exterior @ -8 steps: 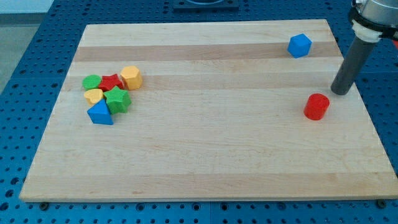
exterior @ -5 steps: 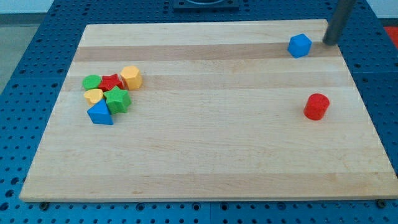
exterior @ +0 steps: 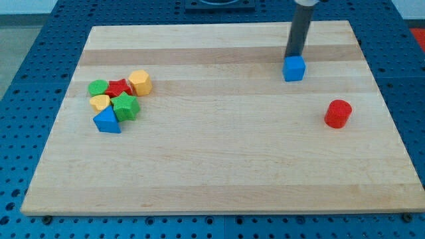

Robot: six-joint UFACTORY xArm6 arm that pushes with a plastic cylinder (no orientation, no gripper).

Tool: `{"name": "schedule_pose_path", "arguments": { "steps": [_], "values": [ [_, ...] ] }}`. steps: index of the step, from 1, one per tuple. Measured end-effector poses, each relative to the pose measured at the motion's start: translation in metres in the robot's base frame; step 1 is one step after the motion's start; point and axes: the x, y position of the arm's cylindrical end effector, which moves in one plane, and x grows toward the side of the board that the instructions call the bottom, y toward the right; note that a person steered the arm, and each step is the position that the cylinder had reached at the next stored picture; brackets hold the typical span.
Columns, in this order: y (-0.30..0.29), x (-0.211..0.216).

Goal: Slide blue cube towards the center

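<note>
On the wooden tabletop (exterior: 219, 166), toward the view's upper right, the blue cube (exterior: 294, 68) sits with my tip (exterior: 292, 56) touching its top edge from the side of the view's top. The dark rod rises straight up from that contact point and leaves the view at the top edge. No claw exists on this arm; only the rod's end meets the block, so nothing is grasped.

The blue cube lies right of the tabletop's middle and nearer the view's top. Well apart from it, lower and further toward the view's right, stands 1 red cylinder (exterior: 338, 113), upright and alone.

At the view's left, 6 blocks huddle in 1 tight cluster, most of them touching a neighbour. The green block (exterior: 98, 87), rounded in shape, sits at the cluster's upper left. Just beside it is the red block (exterior: 119, 87), whose shape is hard to make out. The orange block (exterior: 140, 82), roughly hexagonal, marks the cluster's upper right. Below are a yellow block (exterior: 100, 102), a green star (exterior: 125, 106), and a blue triangle (exterior: 107, 121) at the cluster's bottom.

No containers appear; every block rests directly on the tabletop.
</note>
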Motion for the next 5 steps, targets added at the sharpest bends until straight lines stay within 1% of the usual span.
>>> {"name": "schedule_pose_path", "arguments": {
  "steps": [1,2,3,4,5],
  "values": [
    [-0.034,0.018],
    [-0.040,0.018],
    [-0.013,-0.035],
    [0.044,-0.087],
    [0.063,-0.037]
  ]
}}
